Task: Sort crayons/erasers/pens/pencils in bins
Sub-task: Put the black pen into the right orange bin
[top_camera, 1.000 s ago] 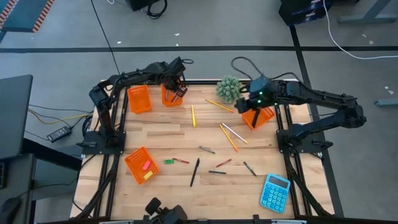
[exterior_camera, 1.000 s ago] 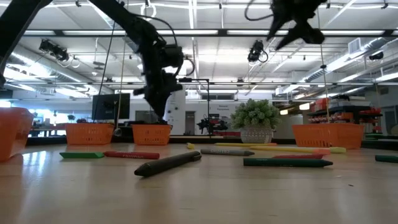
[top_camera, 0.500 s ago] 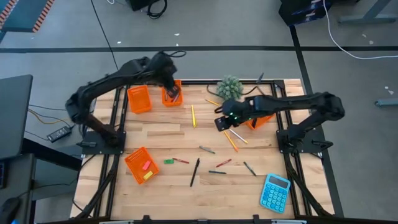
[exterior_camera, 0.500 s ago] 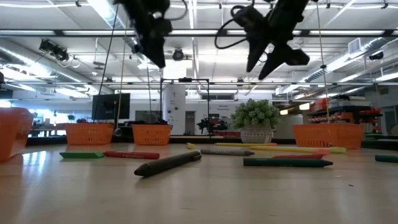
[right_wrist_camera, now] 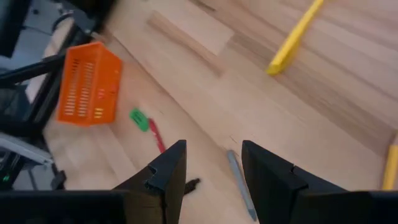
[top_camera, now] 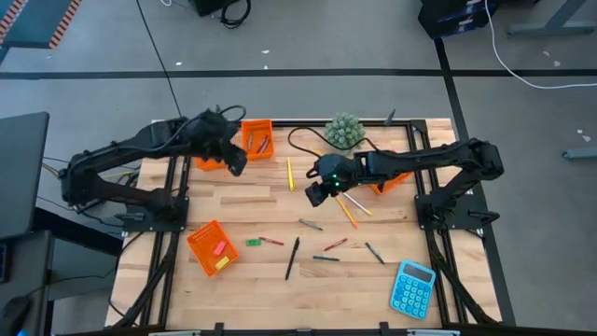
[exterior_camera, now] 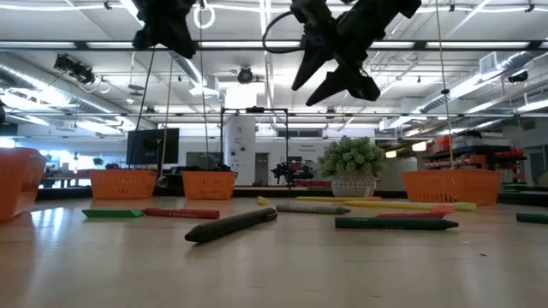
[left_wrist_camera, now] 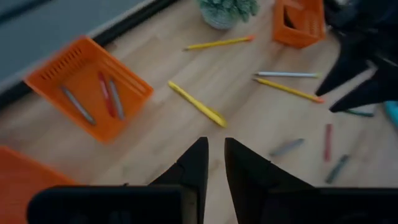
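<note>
My left gripper [top_camera: 233, 161] hangs high over the far left of the table, beside the far bin [top_camera: 256, 138] that holds crayons [left_wrist_camera: 102, 93]. Its fingers [left_wrist_camera: 216, 152] are open by a narrow gap with nothing between them. My right gripper [top_camera: 314, 191] is open [right_wrist_camera: 213, 149] and empty above the table's middle, over a grey crayon [right_wrist_camera: 239, 186]. A yellow pencil [top_camera: 289, 173] lies flat just to its far left. More pencils [top_camera: 347, 207], a black pen [top_camera: 292, 259], red crayons [top_camera: 271, 242] and a green eraser [top_camera: 252, 243] lie flat on the table.
A second far bin [top_camera: 207, 154] is partly under the left arm, and a third [top_camera: 387, 177] sits behind the right arm. The near-left bin [top_camera: 210, 247] holds erasers. A potted plant [top_camera: 344, 131] stands at the far edge, and a blue calculator [top_camera: 412, 287] lies near right.
My left gripper has risen out of the far bin and drawn back toward the table's left and near edges. My right gripper has swung from the right-hand bin toward the table's middle, sinking a little and tipping further down.
</note>
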Controlling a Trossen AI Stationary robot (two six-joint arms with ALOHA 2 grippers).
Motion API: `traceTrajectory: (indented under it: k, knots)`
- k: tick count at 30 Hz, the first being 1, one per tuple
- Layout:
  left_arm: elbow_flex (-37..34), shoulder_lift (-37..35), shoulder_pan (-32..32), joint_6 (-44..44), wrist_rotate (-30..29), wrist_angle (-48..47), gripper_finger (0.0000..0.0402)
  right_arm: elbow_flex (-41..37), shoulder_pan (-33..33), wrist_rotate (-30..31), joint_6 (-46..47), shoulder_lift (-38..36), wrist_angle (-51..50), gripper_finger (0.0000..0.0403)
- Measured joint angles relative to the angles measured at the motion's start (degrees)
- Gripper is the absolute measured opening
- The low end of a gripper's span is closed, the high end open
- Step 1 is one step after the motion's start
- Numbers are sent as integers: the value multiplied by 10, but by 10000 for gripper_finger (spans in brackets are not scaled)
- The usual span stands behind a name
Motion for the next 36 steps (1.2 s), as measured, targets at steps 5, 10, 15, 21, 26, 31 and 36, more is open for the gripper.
traceTrajectory:
  k: [5, 10, 15, 21, 26, 31, 36]
  knots:
    - [-16, -20, -70, -70, -24, 14, 51, 24, 0, -52, -40, -5, -7, 161]
    - [-19, -17, -128, -89, -33, 27, 48, 28, 7, -101, 12, -39, -85, 161]
    - [-19, -15, -163, -145, -62, 83, 50, 28, 46, -108, 85, -52, -151, 161]
    - [-19, -15, -177, -137, -124, 257, 46, 27, 92, -94, 196, -27, -104, 161]
    - [-19, -15, -178, -60, -106, 394, 48, 27, 112, -60, 312, -15, -88, 161]
    - [-19, -16, -178, -36, -23, 471, 49, 27, 136, -2, 395, 5, -60, 161]
    - [-18, -16, -178, -44, 97, 481, 58, 27, 142, 7, 473, 61, -14, 161]
